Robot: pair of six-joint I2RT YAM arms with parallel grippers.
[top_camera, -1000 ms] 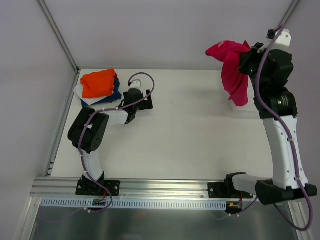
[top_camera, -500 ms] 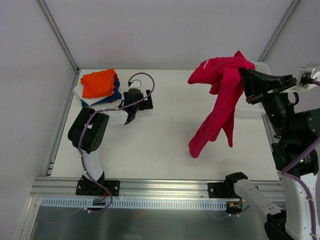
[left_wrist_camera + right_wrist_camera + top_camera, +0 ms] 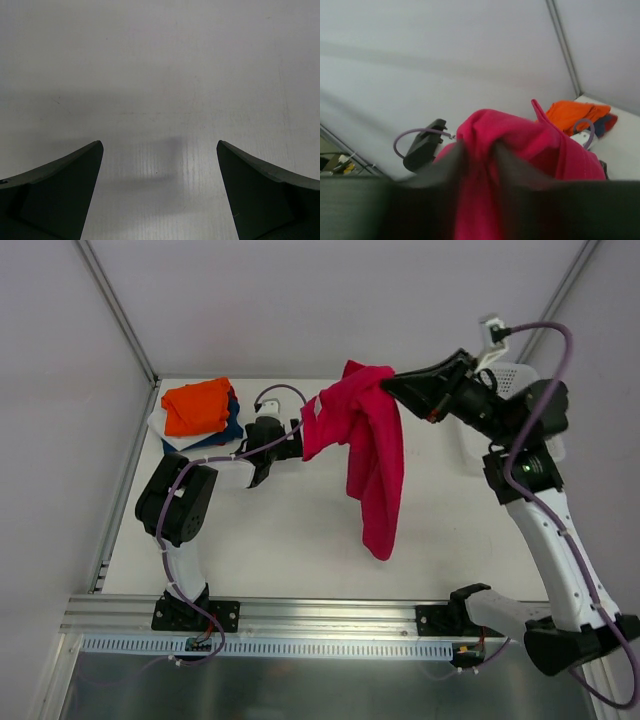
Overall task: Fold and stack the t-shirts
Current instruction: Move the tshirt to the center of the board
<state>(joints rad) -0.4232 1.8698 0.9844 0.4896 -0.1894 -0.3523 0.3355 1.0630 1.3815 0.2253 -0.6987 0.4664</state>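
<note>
Right gripper (image 3: 386,384) is clamping the crimson t-shirt (image 3: 373,452), dangling it over the table (image 3: 300,540) middle; left gripper (image 3: 159,146) is lying wide open near the far-left corner stack (image 3: 197,407)

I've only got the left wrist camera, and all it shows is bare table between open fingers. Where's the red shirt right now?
Observer: The crimson t-shirt hangs from the right gripper, lifted over the middle of the table.
Operator: Is it close to my left gripper?
Observer: In the top view its left edge comes right up to the left gripper. I cannot tell whether they touch.
Operator: And where's the folded stack?
Observer: At the far left corner, with the orange t-shirt on top and the navy t-shirt and white t-shirt beneath.
</note>
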